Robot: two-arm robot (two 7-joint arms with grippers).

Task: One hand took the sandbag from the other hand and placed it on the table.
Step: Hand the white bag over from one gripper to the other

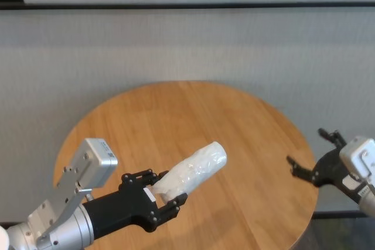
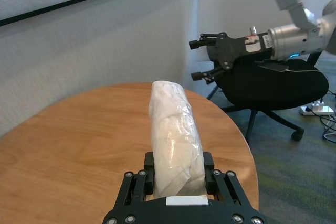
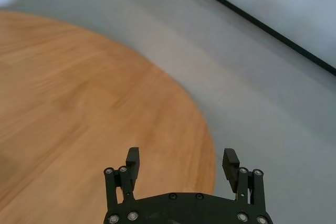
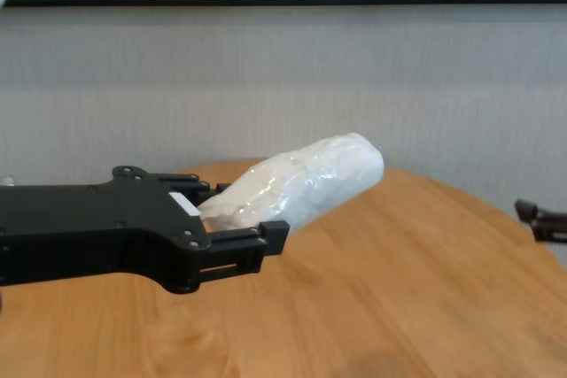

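The left gripper [image 1: 162,194] sat low in the head view, left of centre, its black fingers clamped on the near end of the sandbag [image 1: 193,171]. The white, crinkly pouch stuck out past the fingertips, slanting up and to the right, raised above the table [image 1: 246,139] rather than lying on it. In the chest view the same bag [image 4: 301,183] jutted from the flat black gripper [image 4: 232,227] at mid-frame, angled toward the upper right, with the wooden top [image 4: 399,289] filling the lower half of the frame below it. From the left wrist camera the sandbag [image 2: 173,135] stood up the middle of the frame, pinched at its base between the fingers [image 2: 220,179] of the gripper [image 2: 178,179], and a small white sticker [image 2: 187,201] showed at the bottom edge.

The right gripper [image 1: 310,155] hung at the right edge of the head view, just past the table's rim, well apart from the bag. Its curved fingers were spread wide with nothing between them. The left wrist camera caught it in the upper right of its frame [image 2: 202,59], jaws parted, in front of a black office chair [image 2: 273,85]. Its own wrist camera showed the two fingertips [image 3: 181,161] held apart at the bottom of the frame, over the table's curved edge [image 3: 79,103] and the grey wall [image 3: 262,93].
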